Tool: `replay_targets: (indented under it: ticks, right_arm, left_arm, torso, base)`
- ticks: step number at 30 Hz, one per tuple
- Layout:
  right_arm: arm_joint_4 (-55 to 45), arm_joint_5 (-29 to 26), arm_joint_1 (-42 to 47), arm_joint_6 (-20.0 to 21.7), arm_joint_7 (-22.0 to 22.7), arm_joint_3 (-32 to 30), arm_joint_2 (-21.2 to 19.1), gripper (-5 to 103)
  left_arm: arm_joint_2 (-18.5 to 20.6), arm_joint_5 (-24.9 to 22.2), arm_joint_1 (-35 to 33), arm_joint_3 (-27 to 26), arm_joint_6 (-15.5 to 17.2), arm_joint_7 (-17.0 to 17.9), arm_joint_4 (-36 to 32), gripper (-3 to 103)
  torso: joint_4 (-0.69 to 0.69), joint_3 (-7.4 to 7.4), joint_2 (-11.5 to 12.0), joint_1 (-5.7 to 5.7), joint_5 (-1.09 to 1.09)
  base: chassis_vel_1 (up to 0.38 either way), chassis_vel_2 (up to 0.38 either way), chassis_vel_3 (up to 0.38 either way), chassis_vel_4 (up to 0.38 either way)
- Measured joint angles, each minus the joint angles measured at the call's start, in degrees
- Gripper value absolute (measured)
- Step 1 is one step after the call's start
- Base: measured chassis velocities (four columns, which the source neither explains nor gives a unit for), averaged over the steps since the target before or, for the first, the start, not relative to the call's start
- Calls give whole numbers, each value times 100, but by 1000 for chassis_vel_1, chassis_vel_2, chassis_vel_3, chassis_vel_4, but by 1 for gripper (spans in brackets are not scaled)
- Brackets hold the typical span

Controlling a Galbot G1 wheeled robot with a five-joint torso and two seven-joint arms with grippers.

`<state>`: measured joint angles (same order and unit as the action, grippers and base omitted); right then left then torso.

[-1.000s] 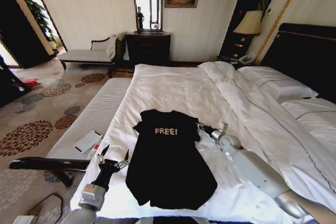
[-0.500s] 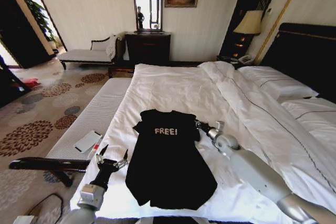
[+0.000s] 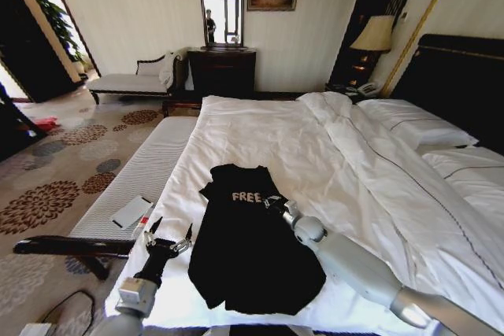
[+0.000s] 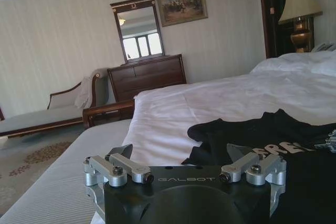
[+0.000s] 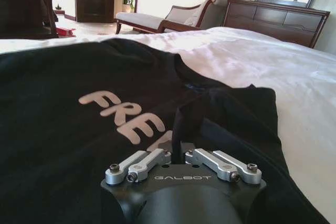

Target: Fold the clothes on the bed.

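**Sleeve fold under way, most of the folding left**

Head view: black T-shirt [image 3: 250, 249] spread low in the centre of the frame, on the white duvet of the bed [image 3: 370, 171], collar toward the top of the frame. Right gripper [image 3: 273, 203] over the chest, at the end of the white "FREE" lettering, with the shirt's right edge drawn inward under it. Left gripper [image 3: 168, 238] at lower left, just off the shirt's left edge, near the bed's edge, fingers spread apart and empty.

Left wrist view: fingers [image 4: 124, 167] wide apart at the bottom of the frame, nothing between them; T-shirt [image 4: 252, 140] lying right of centre on the duvet, lettering partly visible.

Right wrist view: fingers [image 5: 149, 161] closed together at the bottom of the frame, pinching a raised ridge of black fabric [image 5: 184, 124] that rises just above them; lettering to the left.

Progress, as a judgement: early. One side seemingly being carried across the chest; left side, sleeve and lower hem unfolded, body at full length. Remaining: laying this flap down, folding the other side, then doubling the length.
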<state>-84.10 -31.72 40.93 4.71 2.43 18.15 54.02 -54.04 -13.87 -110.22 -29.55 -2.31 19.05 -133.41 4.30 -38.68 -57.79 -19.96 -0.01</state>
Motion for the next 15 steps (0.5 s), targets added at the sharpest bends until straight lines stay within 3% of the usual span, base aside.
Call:
replay_targets:
  ticks: [6,9,13,15]
  right_arm:
    - [-714,-111,353,25,7,-428,-335,32]
    - [-1131,-198,609,82,16,-639,-477,38]
    - [-1642,-340,919,183,22,-944,-668,60]
    - [-1612,-330,906,175,21,-951,-680,60]
  left_arm:
    - [-4,32,157,194,9,3,85,100]
    - [21,32,241,280,31,27,133,100]
    - [46,31,312,389,79,55,157,100]
    - [39,40,312,403,83,56,159,100]
  torso:
    - [3,0,0,0,1]
    - [3,0,0,0,1]
    - [3,1,0,1,0]
    - [2,1,0,0,1]
  base:
    - [0,0,0,0]
    - [0,0,0,0]
    - [0,0,0,0]
    - [0,0,0,0]
